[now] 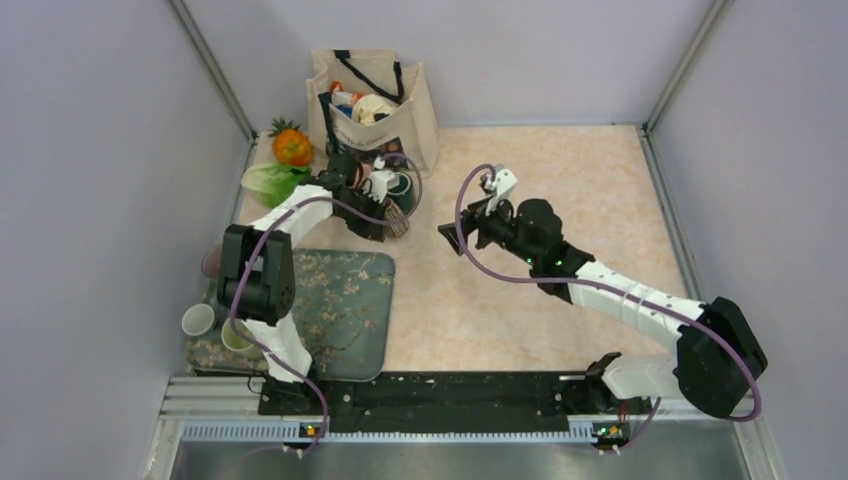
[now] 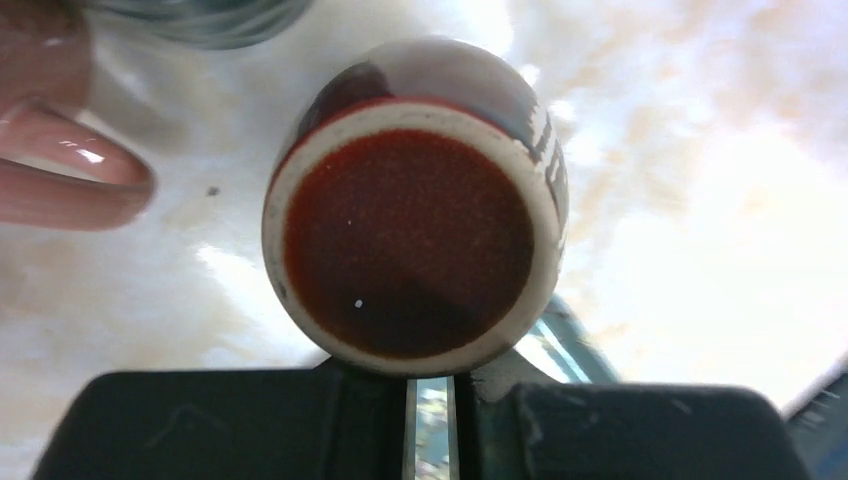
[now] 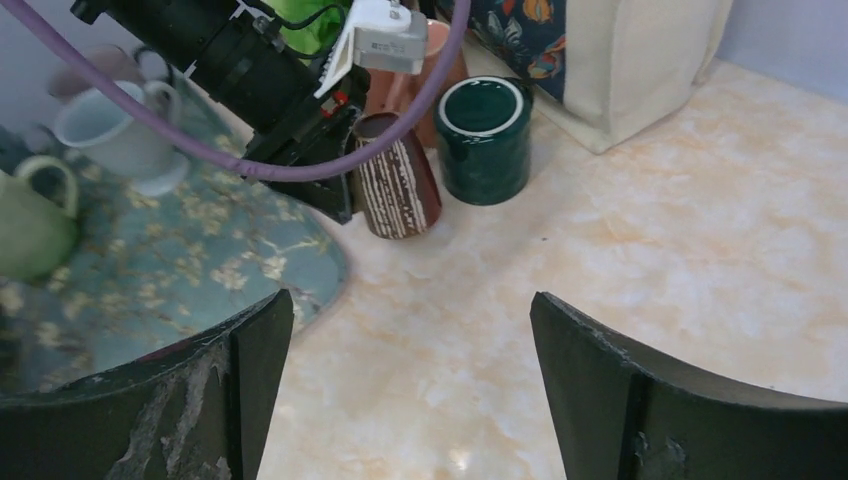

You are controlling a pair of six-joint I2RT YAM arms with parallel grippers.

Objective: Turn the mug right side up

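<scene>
Pinching almost shut on the near side of the mug, the left gripper grips it base-up on the table, just beside a green mug near the bag, while the right gripper hovers wide open, well apart.

I see the mug striped brown and white with a dark red base ringed in cream, a dark green cup rimmed white, a teal tray scattered with pale blossoms, and a peach-and-cream marbled table.
</scene>
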